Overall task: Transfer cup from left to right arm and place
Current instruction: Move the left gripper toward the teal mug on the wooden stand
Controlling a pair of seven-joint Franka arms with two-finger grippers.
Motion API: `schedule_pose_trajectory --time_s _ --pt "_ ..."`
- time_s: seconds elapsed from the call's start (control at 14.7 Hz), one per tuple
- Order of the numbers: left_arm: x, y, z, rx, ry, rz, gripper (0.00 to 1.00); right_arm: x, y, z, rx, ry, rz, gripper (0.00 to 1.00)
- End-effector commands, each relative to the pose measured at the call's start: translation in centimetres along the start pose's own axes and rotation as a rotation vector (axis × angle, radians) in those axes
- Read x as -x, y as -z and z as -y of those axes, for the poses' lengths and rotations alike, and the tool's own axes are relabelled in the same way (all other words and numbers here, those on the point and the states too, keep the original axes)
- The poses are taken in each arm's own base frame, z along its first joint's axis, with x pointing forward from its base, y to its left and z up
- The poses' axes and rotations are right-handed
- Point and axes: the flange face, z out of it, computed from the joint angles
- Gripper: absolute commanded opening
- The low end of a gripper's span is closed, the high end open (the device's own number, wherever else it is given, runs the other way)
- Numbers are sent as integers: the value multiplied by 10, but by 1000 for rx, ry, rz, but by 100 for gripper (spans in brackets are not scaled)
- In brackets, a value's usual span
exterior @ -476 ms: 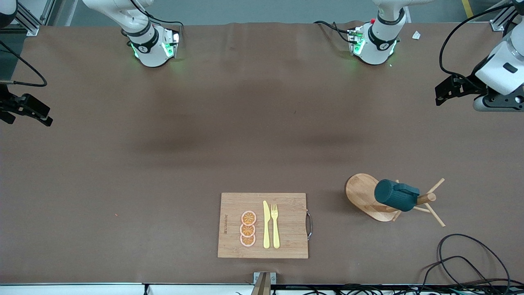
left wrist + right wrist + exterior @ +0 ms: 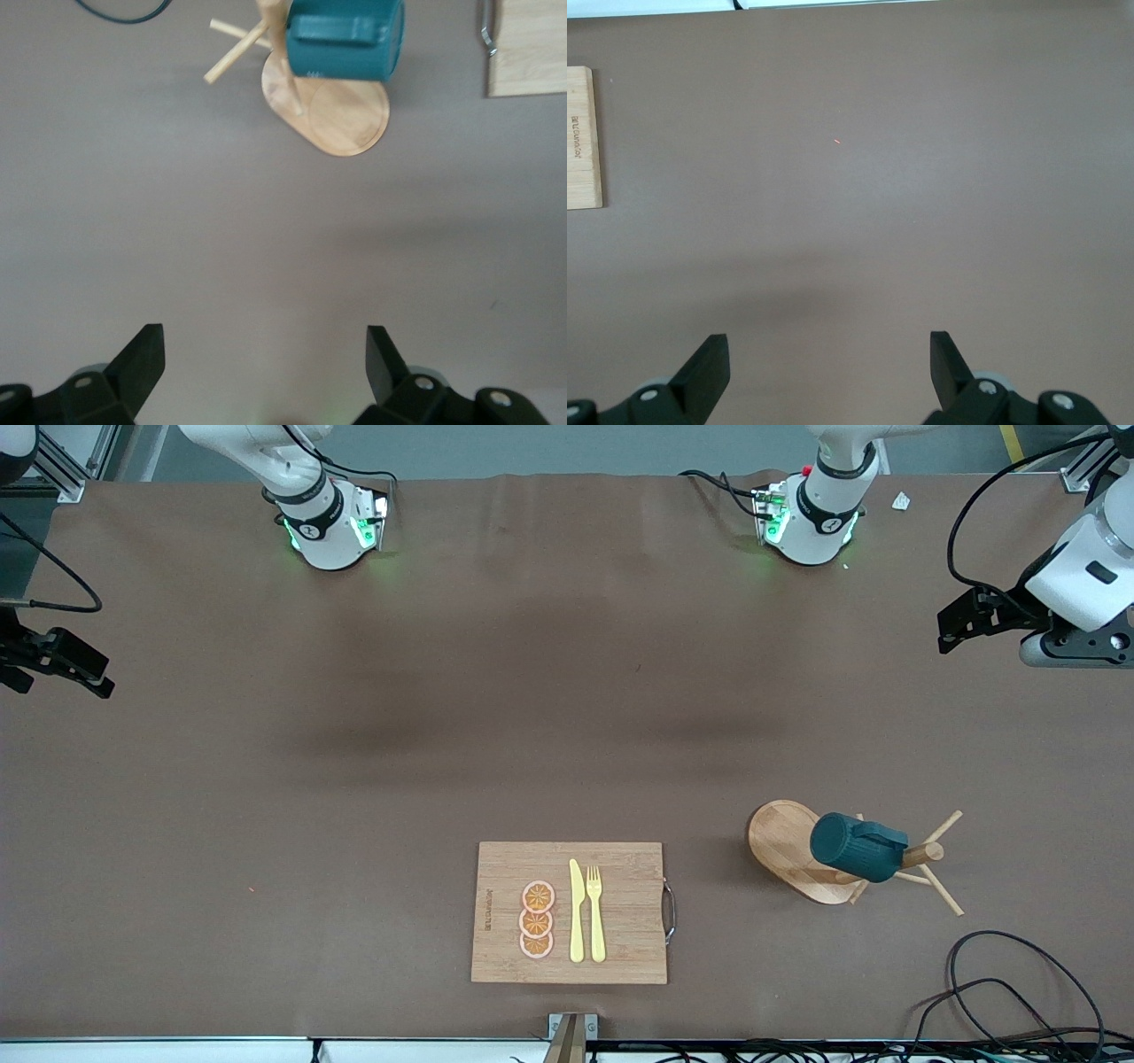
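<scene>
The dark teal cup [image 2: 858, 849] hangs tilted on a peg of a wooden mug tree [image 2: 780, 846], nearer the front camera and toward the left arm's end of the table. It also shows in the left wrist view [image 2: 345, 40], above the tree's oval base [image 2: 341, 115]. My left gripper [image 2: 955, 622] is up in the air over bare table at the left arm's end, open and empty [image 2: 264, 354], well apart from the cup. My right gripper [image 2: 84, 673] is over the right arm's end of the table, open and empty [image 2: 828, 354].
A wooden cutting board [image 2: 629, 903] lies near the front edge, with a yellow knife [image 2: 577, 912], a yellow fork [image 2: 595, 912] and orange slices [image 2: 537, 919] on it. Its edge shows in the right wrist view [image 2: 583, 137]. Black cables [image 2: 1001, 983] lie near the mug tree.
My left arm's hand has shifted very slightly in the front view. The cup, the board and the right arm have not moved.
</scene>
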Motion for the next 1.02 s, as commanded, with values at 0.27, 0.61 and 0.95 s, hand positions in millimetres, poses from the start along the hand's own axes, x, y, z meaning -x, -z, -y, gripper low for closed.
schedule_pose_trajectory --time_s 0.27,0.61,0.95 --pt "-53 -8 19 145 199 4 100 4 4 -3 1 8 -2 100" --pt "-75 -25 29 183 367 20 100 4 4 -3 1 8 -2 100" --pt "-90 -37 42 196 427 -16 100 4 4 -4 1 9 -2 100"
